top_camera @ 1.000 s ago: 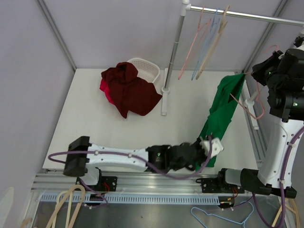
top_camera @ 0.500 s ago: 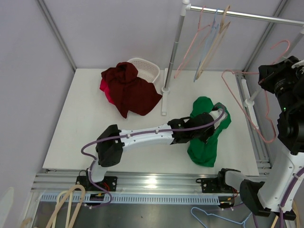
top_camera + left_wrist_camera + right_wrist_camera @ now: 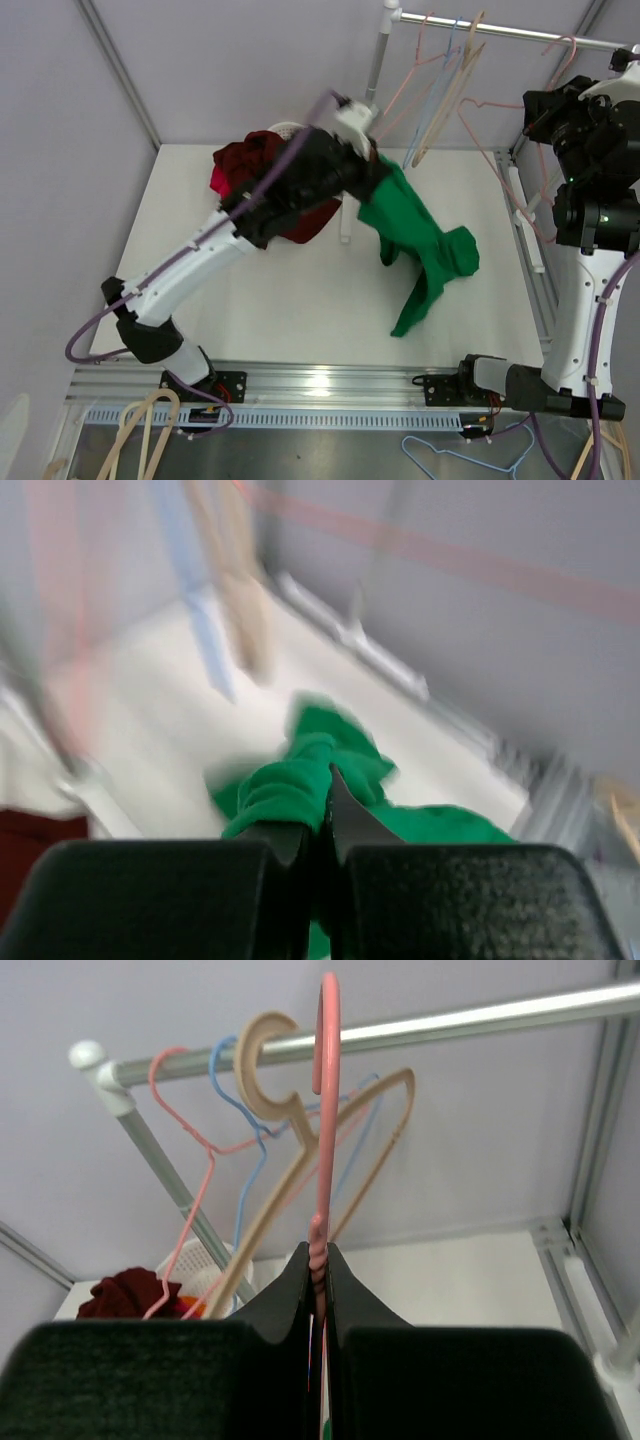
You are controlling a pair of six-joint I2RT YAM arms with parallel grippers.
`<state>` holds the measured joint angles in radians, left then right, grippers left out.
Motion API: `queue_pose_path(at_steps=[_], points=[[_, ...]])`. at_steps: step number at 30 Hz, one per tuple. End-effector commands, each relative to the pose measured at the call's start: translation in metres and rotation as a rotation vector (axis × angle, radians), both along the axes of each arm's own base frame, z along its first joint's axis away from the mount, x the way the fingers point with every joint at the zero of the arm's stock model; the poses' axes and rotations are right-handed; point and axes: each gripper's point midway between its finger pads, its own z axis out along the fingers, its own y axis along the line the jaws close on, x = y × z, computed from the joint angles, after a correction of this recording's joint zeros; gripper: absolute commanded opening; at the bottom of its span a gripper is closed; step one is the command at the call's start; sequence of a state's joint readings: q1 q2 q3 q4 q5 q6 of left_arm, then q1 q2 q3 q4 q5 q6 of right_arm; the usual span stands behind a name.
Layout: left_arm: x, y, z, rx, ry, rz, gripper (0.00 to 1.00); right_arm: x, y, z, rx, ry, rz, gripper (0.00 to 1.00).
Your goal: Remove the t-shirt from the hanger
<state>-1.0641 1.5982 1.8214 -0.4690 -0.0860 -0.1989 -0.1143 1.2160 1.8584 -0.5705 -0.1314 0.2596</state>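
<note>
The green t-shirt point(image 3: 420, 245) hangs in the air from my left gripper point(image 3: 372, 170), which is shut on a bunch of its cloth high over the table's back middle. In the left wrist view the green cloth point(image 3: 290, 785) is pinched between my closed fingers. My right gripper point(image 3: 540, 115) is shut on the neck of a bare pink wire hanger point(image 3: 500, 160), held up at the right just below the rail. In the right wrist view the pink hanger point(image 3: 325, 1090) has its hook by the metal rail point(image 3: 450, 1022). The shirt is off the hanger.
A rack pole point(image 3: 365, 110) stands at the back centre with several pink, blue and tan hangers point(image 3: 440, 90) on its rail. A white basket point(image 3: 305, 145) with dark red clothes point(image 3: 265, 180) lies at the back left. More hangers lie below the table's front edge.
My left gripper has swung up and back toward the rack pole, lifting the green shirt off the table. My right gripper has moved the bare pink hanger up toward the rail.
</note>
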Motion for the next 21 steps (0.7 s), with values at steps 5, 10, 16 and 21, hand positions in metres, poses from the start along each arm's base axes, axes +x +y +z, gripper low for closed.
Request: queue_pose_path(at_steps=[5,10,16,21], points=[[0.109,0.108,0.147,-0.252,-0.207,0.268,0.01,0.02,0.011,0.066,-0.077,-0.288,0.07,0.0],[0.162,0.161,0.191,-0.328,-0.311,0.402,0.01,0.056,0.006,0.059,-0.069,-0.252,0.057,0.0],[0.217,0.212,0.207,-0.39,-0.417,0.527,0.01,0.094,0.007,0.053,-0.086,-0.229,0.048,0.0],[0.232,0.246,0.238,-0.465,-0.539,0.575,0.01,0.112,0.007,0.049,-0.108,-0.216,0.003,0.0]])
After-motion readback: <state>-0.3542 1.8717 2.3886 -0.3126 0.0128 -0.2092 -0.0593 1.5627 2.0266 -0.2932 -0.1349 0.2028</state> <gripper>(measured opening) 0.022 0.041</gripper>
